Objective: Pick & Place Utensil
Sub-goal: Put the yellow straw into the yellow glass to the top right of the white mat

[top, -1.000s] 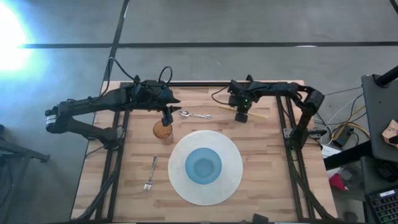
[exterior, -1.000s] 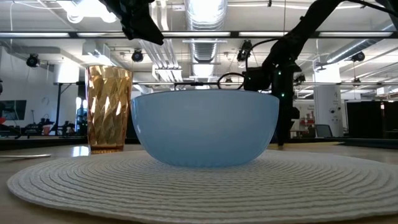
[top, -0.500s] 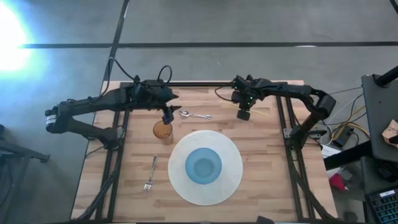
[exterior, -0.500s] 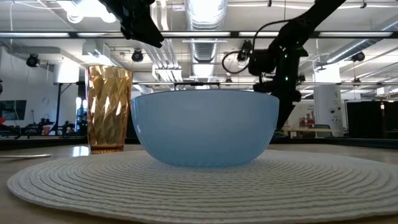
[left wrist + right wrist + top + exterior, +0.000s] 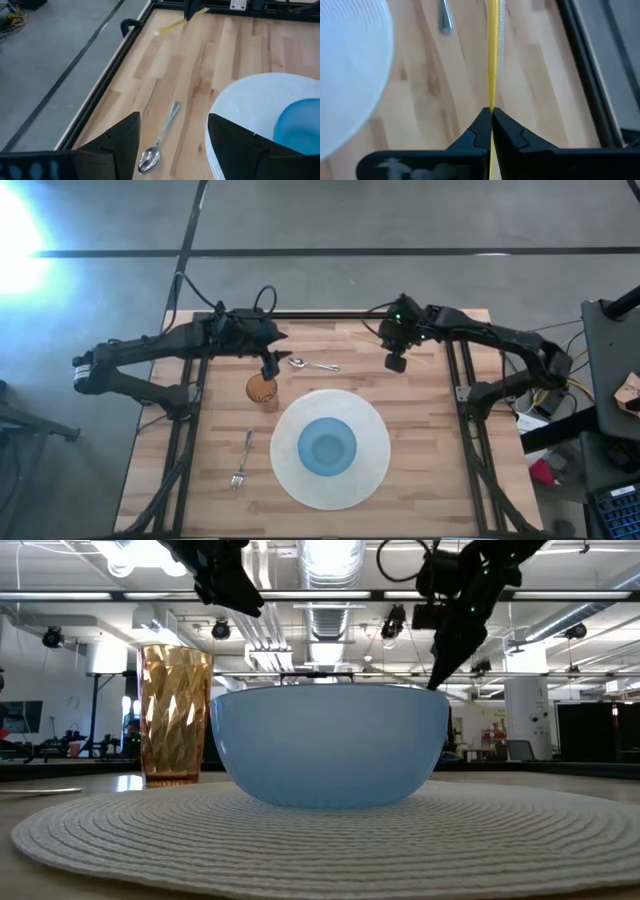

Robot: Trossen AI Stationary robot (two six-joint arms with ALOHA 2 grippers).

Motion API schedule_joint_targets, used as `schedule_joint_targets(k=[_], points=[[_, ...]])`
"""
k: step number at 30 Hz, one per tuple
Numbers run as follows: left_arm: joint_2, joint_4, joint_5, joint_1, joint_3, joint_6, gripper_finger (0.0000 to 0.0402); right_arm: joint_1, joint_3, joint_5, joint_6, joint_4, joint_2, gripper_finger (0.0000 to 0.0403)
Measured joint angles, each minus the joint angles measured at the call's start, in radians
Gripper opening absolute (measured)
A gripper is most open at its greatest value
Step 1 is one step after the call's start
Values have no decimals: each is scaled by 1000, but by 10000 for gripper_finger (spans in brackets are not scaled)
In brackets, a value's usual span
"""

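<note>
Two arms work over the wooden table point(image 5: 430, 440), and I go from the left side to the right.

At the far left lies a fork point(image 5: 242, 460), alone on the wood. Next stands an amber glass point(image 5: 262, 390), then the white placemat point(image 5: 375, 470) with the blue bowl point(image 5: 327, 446) in its middle. The left gripper point(image 5: 271, 367) hangs just above the glass, at its far side, with the fingers spread and nothing between them. A spoon point(image 5: 313, 365) lies just beside it on the board; in the left wrist view the spoon point(image 5: 159, 145) shows between the two dark fingers, its round end toward the camera.

Further right, the right gripper point(image 5: 395, 362) is lifted off the table near the far edge. Its fingers are pressed together on a thin yellow utensil point(image 5: 492, 55), which sticks out on both sides of the fingertips. It looks like a chopstick or a straw, but I cannot say which.

What could go wrong: the yellow utensil is pinched only at one spot, so it may turn or slide out if the arm swings fast toward the bowl. On the left side, the gripper is very close to the glass, and a low approach to the spoon could knock it over. The flat spoon may also slip from the fingers.
</note>
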Motion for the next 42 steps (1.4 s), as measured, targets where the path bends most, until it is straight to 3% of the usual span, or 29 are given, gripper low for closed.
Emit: schedule_joint_targets(k=[11,19,35,42], points=[[0,99,45,0,-71,0,225,99,0,-49,31,87,-88,8],[0,264,98,0,-131,14,225,175,0,-65,31,191,-117,8],[0,928,239,0,-365,29,225,210,0,-321,31,454,-157,8],[0,1117,265,0,-413,6,225,213,0,-337,43,543,-152,8]])
